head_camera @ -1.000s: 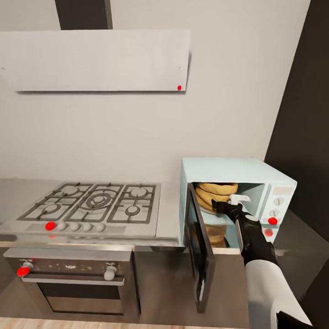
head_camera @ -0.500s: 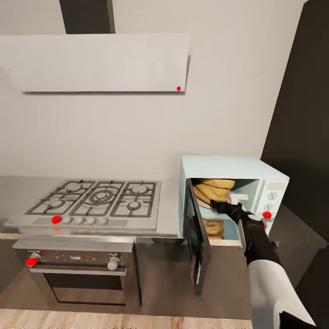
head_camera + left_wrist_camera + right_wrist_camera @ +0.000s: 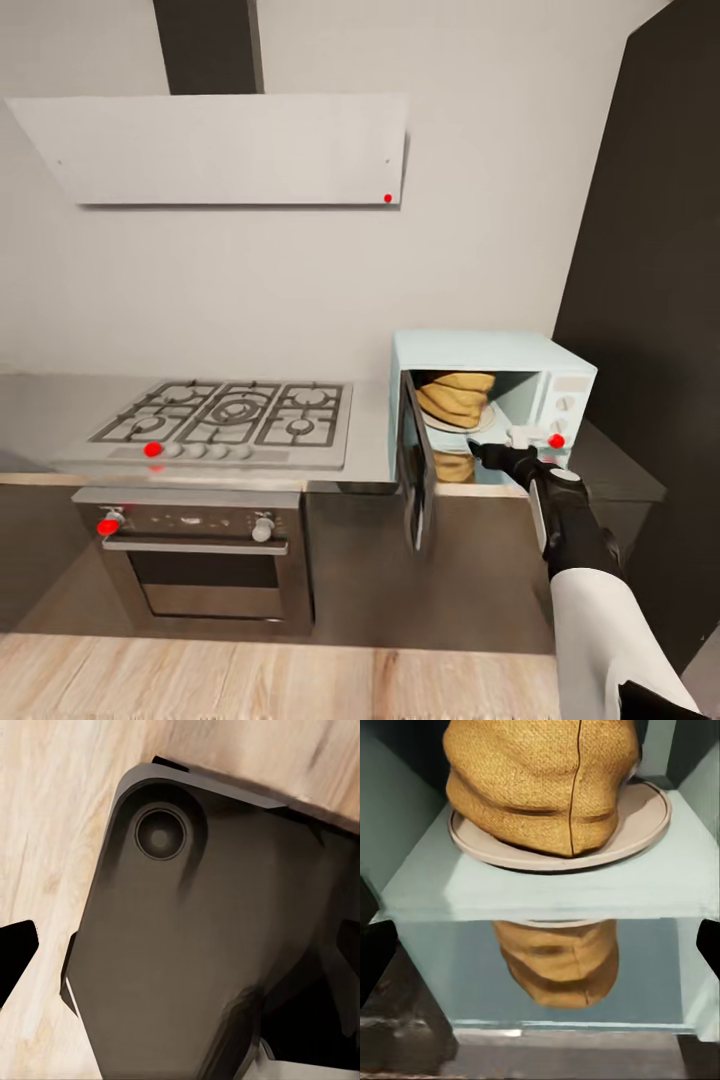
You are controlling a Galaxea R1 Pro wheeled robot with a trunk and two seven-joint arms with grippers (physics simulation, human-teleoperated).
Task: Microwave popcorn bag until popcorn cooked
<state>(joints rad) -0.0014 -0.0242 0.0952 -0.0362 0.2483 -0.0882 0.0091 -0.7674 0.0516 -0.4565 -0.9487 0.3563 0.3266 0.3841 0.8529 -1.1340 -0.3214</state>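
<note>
One popcorn bag (image 3: 455,398) sits on one round plate (image 3: 649,821) inside the one microwave (image 3: 520,372), just ahead of the right gripper (image 3: 478,450). Its fingers hold nothing. The door (image 3: 415,462) hangs open.

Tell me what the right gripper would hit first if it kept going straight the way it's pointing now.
Most likely the popcorn bag, standing on the round plate inside the open microwave. The right gripper points into the cavity, though the gap to the bag is hard to judge.

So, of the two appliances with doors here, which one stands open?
The pale blue microwave on the countertop: its door is swung out. The steel oven under the hob stays closed.
</note>
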